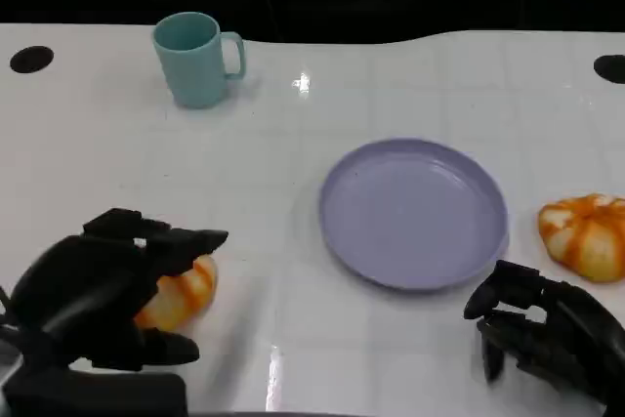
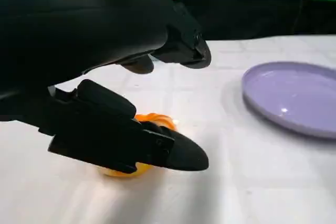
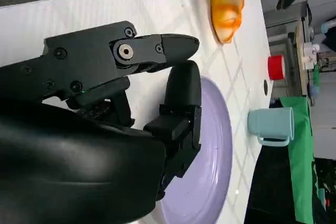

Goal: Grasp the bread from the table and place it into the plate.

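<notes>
Two orange-and-white glazed breads lie on the white table. One bread [image 1: 186,292] [image 2: 155,121] sits at the near left, partly under my left hand [image 1: 103,300] [image 2: 105,77], whose fingers reach over it on both sides with a gap between them. The other bread [image 1: 586,236] [image 3: 227,11] lies to the right of the purple plate [image 1: 415,212] [image 2: 294,98] [image 3: 215,145]. The plate has nothing on it. My right hand [image 1: 547,334] [image 3: 131,93] hovers near the plate's front right rim, fingers closed together and holding nothing.
A teal mug [image 1: 195,58] [image 3: 270,124] stands at the far left of the table. Dark round holes [image 1: 31,59] mark the table's far corners. A red-capped object [image 3: 275,66] stands beyond the table edge in the right wrist view.
</notes>
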